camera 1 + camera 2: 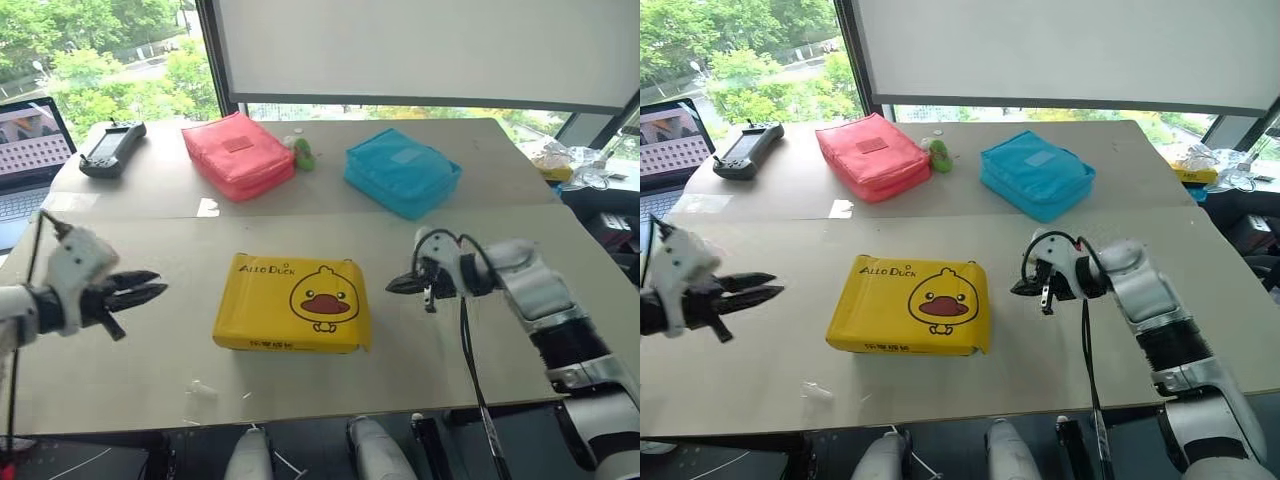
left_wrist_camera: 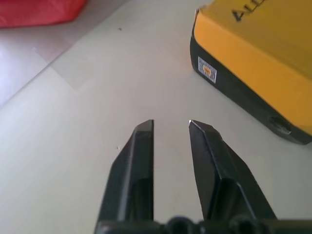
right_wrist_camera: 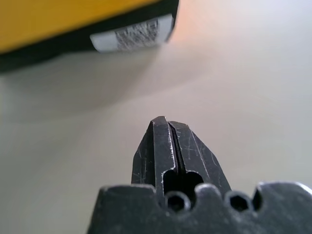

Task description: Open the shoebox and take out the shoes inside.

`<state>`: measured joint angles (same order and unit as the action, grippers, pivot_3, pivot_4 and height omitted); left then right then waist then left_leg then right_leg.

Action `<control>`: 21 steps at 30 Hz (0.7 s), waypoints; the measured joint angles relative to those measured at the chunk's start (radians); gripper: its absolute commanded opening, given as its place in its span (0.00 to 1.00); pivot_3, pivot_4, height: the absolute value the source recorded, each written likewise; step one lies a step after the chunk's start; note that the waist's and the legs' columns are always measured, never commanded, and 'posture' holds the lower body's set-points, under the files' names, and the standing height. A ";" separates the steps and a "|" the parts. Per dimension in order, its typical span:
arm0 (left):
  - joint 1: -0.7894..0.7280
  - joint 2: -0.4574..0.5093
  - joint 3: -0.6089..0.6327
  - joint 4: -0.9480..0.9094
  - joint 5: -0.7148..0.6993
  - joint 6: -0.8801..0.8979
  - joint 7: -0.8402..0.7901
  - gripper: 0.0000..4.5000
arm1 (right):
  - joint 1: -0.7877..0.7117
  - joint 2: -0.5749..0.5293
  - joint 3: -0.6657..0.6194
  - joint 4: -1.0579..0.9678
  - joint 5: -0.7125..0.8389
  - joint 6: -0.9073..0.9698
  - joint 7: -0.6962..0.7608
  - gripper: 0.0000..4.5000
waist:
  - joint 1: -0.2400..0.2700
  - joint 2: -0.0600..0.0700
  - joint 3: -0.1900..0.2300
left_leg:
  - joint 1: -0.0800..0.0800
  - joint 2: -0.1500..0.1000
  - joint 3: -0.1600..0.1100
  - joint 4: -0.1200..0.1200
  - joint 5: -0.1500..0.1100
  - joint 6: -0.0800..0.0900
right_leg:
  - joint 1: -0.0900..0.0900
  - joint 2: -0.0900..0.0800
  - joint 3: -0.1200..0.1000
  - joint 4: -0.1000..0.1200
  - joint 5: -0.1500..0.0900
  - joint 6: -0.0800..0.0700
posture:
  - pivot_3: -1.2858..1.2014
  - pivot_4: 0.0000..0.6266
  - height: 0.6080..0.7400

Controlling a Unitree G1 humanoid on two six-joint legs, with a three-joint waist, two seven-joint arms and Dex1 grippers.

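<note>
The left gripper [image 1: 150, 290] hangs out to the left of the shoebox [image 1: 292, 305], well apart from it, its two black fingers [image 2: 139, 165] parted by a narrow gap, nothing between them, tips aimed toward the box. The right gripper [image 1: 397, 284] sits just off the box's right side, not touching it, jaws pressed together and empty, wrist bent so the tip points left at the box.
</note>
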<state>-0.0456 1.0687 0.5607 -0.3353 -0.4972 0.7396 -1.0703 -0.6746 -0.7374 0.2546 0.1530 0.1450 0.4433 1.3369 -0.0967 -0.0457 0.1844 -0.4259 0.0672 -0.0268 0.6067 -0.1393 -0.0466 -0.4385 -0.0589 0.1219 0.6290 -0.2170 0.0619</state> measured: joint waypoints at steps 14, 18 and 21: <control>-0.309 0.249 0.073 -0.155 -0.606 0.422 -0.039 0.99 | 0.086 0.093 0.106 -0.116 0.117 0.124 0.101 0.00 | -0.022 -0.001 0.001 | 0.000 0.001 0.000 -0.001 0.000 -0.001 | -0.002 0.001 -0.001 0.003 -0.001 -0.001 | 0.52 0.24 1.00; -0.211 0.278 0.115 -0.179 -0.567 0.431 -0.073 0.99 | 0.061 0.144 0.031 -0.098 0.207 0.179 0.085 0.00 | -0.028 -0.001 0.001 | 0.000 0.001 0.000 0.001 0.000 -0.001 | -0.002 0.001 0.000 0.003 0.000 -0.001 | 0.52 0.24 1.00; -0.076 0.293 0.188 -0.204 -0.489 0.437 -0.141 0.99 | 0.007 0.145 -0.036 -0.075 0.290 0.245 0.101 0.00 | -0.030 -0.001 0.002 | 0.000 0.001 0.000 0.000 0.000 -0.001 | -0.002 0.001 0.000 0.003 0.000 -0.001 | 0.52 0.24 1.00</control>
<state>-0.1212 1.3617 0.7490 -0.5395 -0.9865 1.1765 -1.2112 -0.6674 -0.5926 0.2189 0.0778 0.4346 0.6882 1.4377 -0.1269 -0.0465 0.1859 -0.4256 0.0681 -0.0266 0.6072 -0.1396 -0.0471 -0.4404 -0.0578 0.1217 0.6317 -0.2174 0.0608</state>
